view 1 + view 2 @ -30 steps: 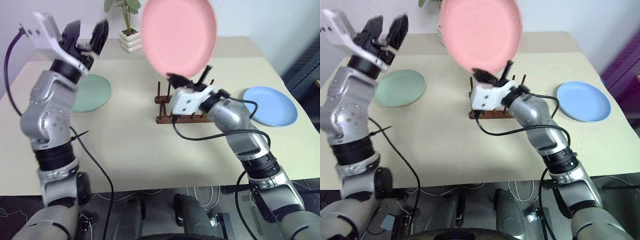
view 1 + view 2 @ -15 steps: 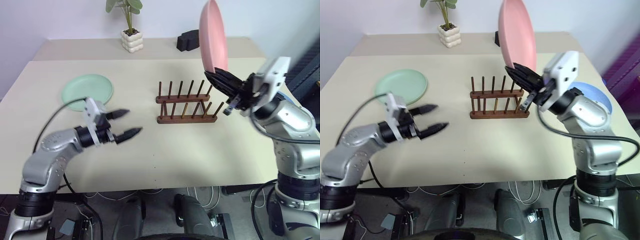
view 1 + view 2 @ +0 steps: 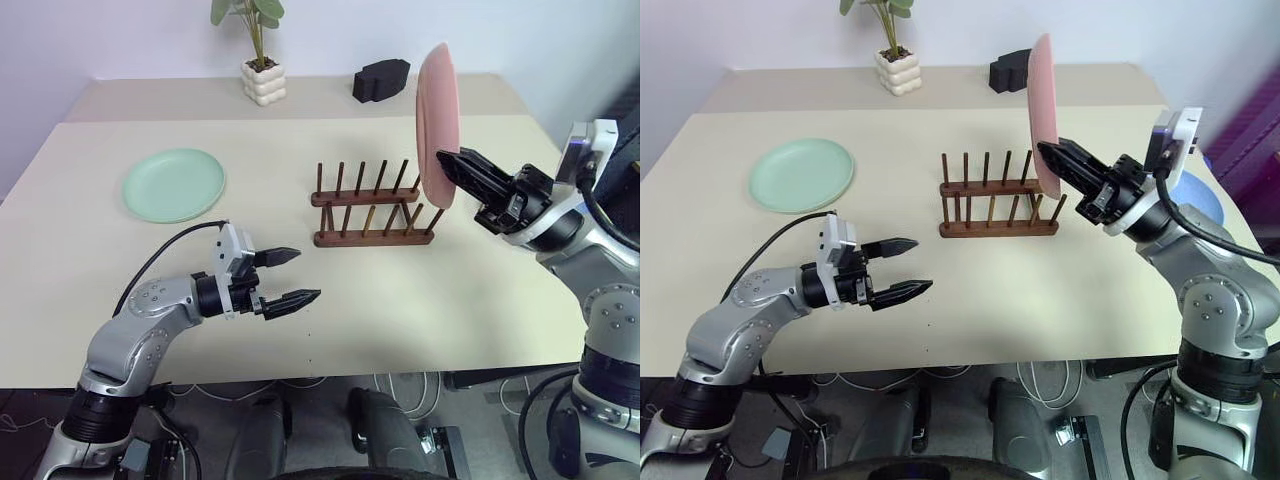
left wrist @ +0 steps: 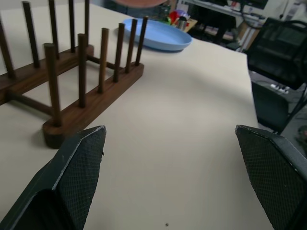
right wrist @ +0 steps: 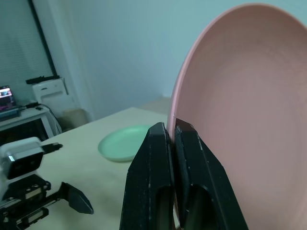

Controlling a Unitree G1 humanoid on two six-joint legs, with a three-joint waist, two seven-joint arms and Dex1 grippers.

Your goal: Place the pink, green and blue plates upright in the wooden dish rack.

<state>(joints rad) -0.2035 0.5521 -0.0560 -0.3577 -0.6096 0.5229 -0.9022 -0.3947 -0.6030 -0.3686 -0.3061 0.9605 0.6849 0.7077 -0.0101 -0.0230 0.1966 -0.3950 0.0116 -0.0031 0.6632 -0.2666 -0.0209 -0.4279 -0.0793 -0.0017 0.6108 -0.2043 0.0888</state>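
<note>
- Right now my right gripper (image 3: pixel 447 160) is clamped on the rim of the pink plate (image 3: pixel 438 125), which stands on edge in the air above the right end of the wooden dish rack (image 3: pixel 368 205), near the middle of the tabletop (image 3: pixel 400 300).
- Only the rim is pinched, so I think the plate can swing or slip out during lowering.
- If it comes down off a gap, it may hit the pegs and push the rack.
- My left gripper (image 3: pixel 291 276) is wide and empty, near the front edge; the green plate (image 3: pixel 174 184) lies toward the left edge.
</note>
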